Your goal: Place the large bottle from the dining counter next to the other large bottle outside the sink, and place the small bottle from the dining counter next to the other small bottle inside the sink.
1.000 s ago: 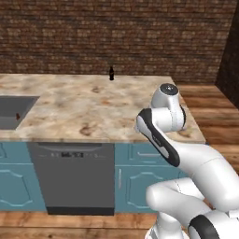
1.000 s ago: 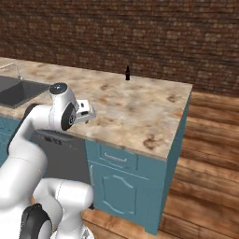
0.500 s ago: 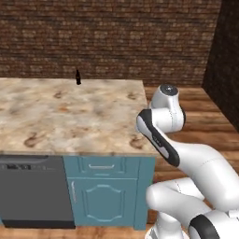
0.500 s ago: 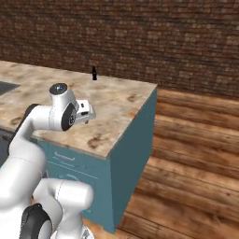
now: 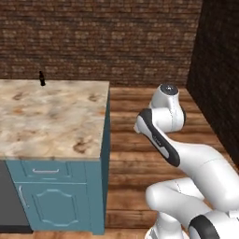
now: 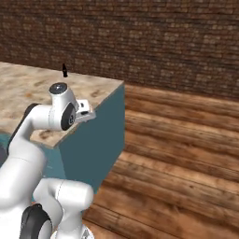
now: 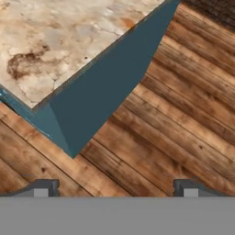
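Observation:
A black bottle (image 5: 42,78) stands upright at the far edge of the marbled counter top (image 5: 51,126). It also shows as a black bottle (image 6: 65,70) in the right base view, too small to tell whether it is the large or the small one. My gripper (image 7: 115,189) is open and holds nothing. It hangs past the counter's right end, looking down at the counter corner (image 7: 69,41) and its teal side. The hand (image 6: 85,110) sits at about counter height, far from the bottle. The sink is out of view.
A wooden plank floor (image 5: 140,140) stretches right of the counter's end. A brick wall (image 6: 140,42) runs behind it, and a darker wall (image 5: 219,70) closes the right side. A dark dishwasher front (image 5: 9,200) shows at the lower left.
The whole scene has slid left in both base views, so the base has driven right. The sink and most of the dishwasher have left the picture. The arm keeps its pose.

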Controlling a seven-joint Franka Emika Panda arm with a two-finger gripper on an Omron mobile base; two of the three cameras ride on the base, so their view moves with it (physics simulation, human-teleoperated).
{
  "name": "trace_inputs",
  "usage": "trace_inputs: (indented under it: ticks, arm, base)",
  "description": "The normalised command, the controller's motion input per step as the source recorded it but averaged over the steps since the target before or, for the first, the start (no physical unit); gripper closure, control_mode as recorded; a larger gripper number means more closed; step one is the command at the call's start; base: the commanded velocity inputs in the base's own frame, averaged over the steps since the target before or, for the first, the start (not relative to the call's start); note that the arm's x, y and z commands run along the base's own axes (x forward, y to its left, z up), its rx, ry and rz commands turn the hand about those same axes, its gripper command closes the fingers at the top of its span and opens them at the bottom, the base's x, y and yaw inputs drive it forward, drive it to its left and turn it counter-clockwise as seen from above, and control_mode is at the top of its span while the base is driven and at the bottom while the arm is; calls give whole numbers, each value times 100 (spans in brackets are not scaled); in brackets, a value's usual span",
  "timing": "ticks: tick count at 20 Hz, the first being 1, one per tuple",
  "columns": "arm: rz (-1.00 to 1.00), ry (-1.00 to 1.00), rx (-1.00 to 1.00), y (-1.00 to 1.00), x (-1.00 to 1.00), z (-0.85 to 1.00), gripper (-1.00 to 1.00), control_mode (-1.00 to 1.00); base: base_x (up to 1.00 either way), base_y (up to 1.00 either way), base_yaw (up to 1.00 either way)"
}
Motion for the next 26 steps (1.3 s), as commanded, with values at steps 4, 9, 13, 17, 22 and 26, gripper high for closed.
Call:
trace_inputs:
  ticks: [4,9,13,17,22,26]
  arm:
    - [0,0,0,0,0,0,-100,100]
    - [0,0,0,0,0,0,-100,100]
    - [0,0,0,0,0,0,-100,100]
    - [0,0,0,0,0,0,-100,100]
    - [0,0,0,0,0,0,-100,100]
    - [0,0,0,0,0,0,-100,100]
  base:
    - [82,-100,0]
    - [100,-100,0]
    - [100,-100,0]
    - [100,-100,0]
    - [100,-92,11]
    - [100,-59,26]
